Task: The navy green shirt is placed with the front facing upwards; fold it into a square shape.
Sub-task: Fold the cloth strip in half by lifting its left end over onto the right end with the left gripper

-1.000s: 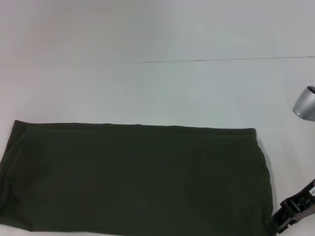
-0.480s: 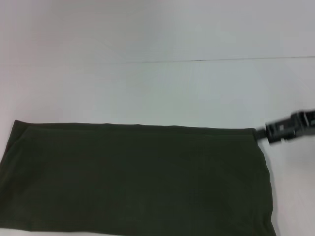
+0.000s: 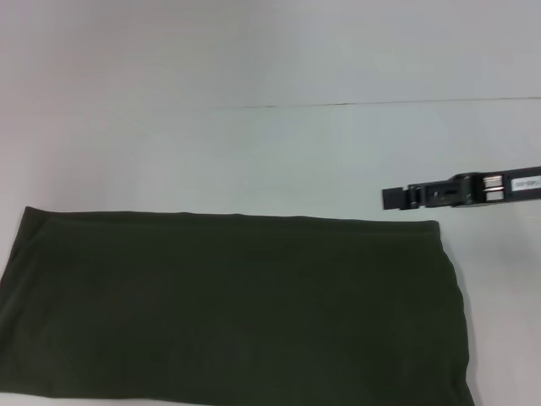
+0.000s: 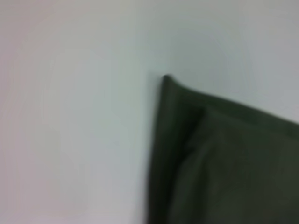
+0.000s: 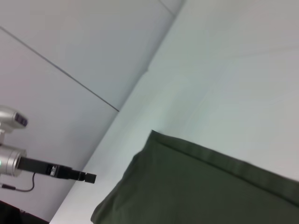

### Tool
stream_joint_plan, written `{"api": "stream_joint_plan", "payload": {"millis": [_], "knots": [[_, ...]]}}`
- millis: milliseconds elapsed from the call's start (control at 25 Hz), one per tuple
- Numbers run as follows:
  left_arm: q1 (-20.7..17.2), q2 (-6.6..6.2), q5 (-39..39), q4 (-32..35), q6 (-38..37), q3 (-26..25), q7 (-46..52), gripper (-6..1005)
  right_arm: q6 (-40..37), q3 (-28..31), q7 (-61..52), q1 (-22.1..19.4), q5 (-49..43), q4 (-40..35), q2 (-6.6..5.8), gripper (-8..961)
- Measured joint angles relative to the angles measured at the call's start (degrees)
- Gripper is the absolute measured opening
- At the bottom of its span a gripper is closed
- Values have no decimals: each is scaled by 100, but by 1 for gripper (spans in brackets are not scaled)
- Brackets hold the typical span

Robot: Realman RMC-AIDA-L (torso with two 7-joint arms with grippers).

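Shirt (image 3: 237,309) lies flat as 1 long dark green band along the near edge of the surface (image 3: 254,152), running almost from the left edge to just short of the right edge. I see no print, collar or label on the side that faces up, only plain cloth. Its far long edge is straight and neat. The near edge runs out of my head view. The right short edge bows outward a little towards the near right corner, and the left short edge slants.

In my left wrist view 1 corner of the band comes to a point, with a second layer of cloth lying on top of it and set back from the edge, so the fold shows as 2 layers there. My right wrist view shows the same corner with a narrow hem along one edge, resting flat on the surface.

Right hand (image 3: 387,198) reaches in level from the right edge and points left. It sits just beyond the shirt's far right corner and is not touching the cloth. I cannot tell whether it is clenched or released.

Left hand (image 5: 88,178) shows only in my right wrist view, above the surface near the shirt's left end. I cannot tell its state either.

A thin seam (image 3: 380,102) crosses the far part of the surface.
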State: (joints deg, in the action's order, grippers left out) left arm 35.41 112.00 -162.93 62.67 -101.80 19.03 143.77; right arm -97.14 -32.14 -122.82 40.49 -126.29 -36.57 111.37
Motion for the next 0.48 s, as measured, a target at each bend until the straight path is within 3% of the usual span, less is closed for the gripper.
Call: {"api": "stream_joint_plan", "payload": {"millis": [120, 280, 480], "knots": [[193, -64, 204, -206, -248, 9, 46, 169, 220, 1, 342, -47, 45, 21, 170, 825], [466, -164, 408, -943, -344, 73, 36, 332, 600, -27, 442, -79, 74, 25, 258, 825], [478, -151, 337, -1348, 217, 386, 80, 542, 701, -38, 603, -94, 103, 30, 379, 825]]}}
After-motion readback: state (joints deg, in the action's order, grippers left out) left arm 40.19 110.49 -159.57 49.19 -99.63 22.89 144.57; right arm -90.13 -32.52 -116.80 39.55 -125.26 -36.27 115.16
